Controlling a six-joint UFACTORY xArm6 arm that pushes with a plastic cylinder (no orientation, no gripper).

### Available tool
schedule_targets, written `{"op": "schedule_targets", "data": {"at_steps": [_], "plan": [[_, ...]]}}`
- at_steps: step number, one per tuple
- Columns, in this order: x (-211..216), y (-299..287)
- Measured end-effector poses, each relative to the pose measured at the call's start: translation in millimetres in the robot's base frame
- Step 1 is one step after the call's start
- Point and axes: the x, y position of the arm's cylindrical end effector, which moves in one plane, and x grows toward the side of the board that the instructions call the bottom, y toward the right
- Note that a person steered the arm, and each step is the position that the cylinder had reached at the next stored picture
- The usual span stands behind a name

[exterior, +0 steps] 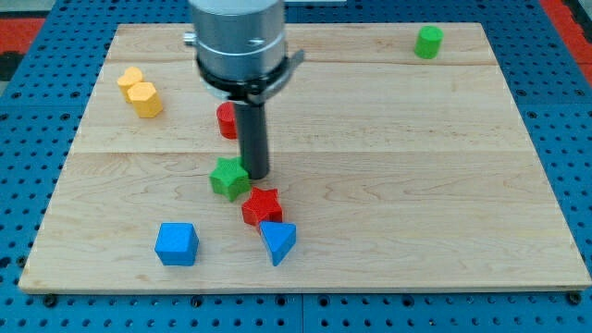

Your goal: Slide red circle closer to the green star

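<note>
The red circle (225,120) lies on the wooden board (416,185), left of centre, partly hidden behind my rod. The green star (228,178) lies below it, a short gap apart. My tip (256,175) rests on the board just right of the green star, touching or nearly touching it, and below and right of the red circle.
A red star (262,205) lies just below and right of the green star, with a blue triangle (277,241) under it. A blue cube (176,243) is at bottom left. A yellow block (141,92) is at upper left. A green cylinder (427,42) is at top right.
</note>
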Motion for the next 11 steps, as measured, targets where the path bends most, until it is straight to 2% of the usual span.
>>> {"op": "schedule_targets", "data": {"at_steps": [1,2,3,5,6,7,9,10,11], "plan": [[-44,14],[-86,99],[-103,56],[-76,-87],[-82,-71],[-81,-130],[-47,-86],[-51,-92],[-9,-96]]}}
